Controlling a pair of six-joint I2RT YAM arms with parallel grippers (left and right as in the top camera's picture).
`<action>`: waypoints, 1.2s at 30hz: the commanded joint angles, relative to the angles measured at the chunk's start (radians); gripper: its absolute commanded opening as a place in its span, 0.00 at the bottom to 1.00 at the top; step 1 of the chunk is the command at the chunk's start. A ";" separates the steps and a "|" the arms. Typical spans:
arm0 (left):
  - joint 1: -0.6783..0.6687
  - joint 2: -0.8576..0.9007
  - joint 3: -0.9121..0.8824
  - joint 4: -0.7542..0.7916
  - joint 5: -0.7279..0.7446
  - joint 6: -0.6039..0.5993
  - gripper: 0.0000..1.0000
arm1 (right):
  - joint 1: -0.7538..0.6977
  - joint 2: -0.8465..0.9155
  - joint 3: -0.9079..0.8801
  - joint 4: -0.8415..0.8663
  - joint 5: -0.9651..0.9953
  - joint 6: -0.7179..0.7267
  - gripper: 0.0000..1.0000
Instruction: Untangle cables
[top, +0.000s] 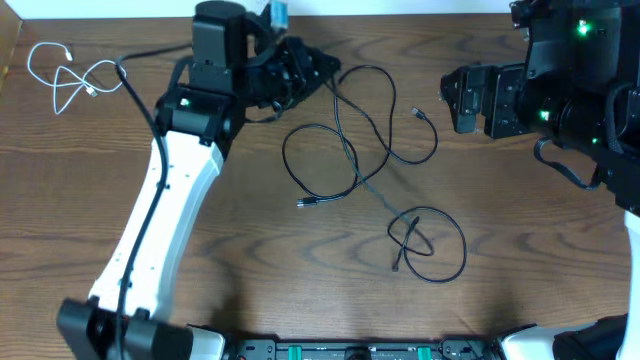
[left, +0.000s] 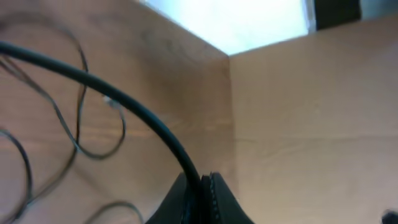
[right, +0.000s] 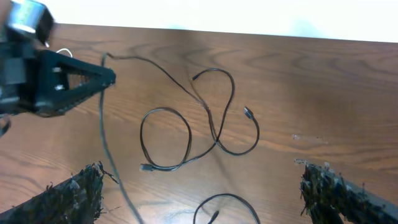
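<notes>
My left gripper (top: 328, 70) is at the back middle of the table, shut on a black cable (left: 134, 112). From there that black cable (top: 352, 150) runs toward the front right and ends in a small loop (top: 432, 245). A second black cable (top: 300, 160) lies looped across it, with one plug (top: 304, 203) toward the front. The short white cable (top: 70, 78) lies apart at the far left. My right gripper (top: 448, 97) is open to the right of the tangle and holds nothing; its frayed pads (right: 74, 196) frame the cables (right: 186, 134).
The left arm's white link (top: 165, 215) runs diagonally from the front left edge to the back. The right arm's black body (top: 570, 90) fills the back right corner. The table's back edge meets a light surface (left: 249, 22) just beyond the left gripper.
</notes>
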 joint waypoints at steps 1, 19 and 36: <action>-0.051 -0.091 0.174 -0.061 -0.222 0.230 0.08 | -0.004 0.016 0.004 0.002 0.001 -0.005 0.99; 0.288 -0.170 0.426 -0.159 -0.515 0.344 0.08 | -0.004 0.053 0.004 -0.046 0.009 -0.050 0.99; 0.640 -0.085 0.426 -0.420 -0.638 0.451 0.07 | -0.004 0.102 0.004 -0.044 0.008 -0.064 0.99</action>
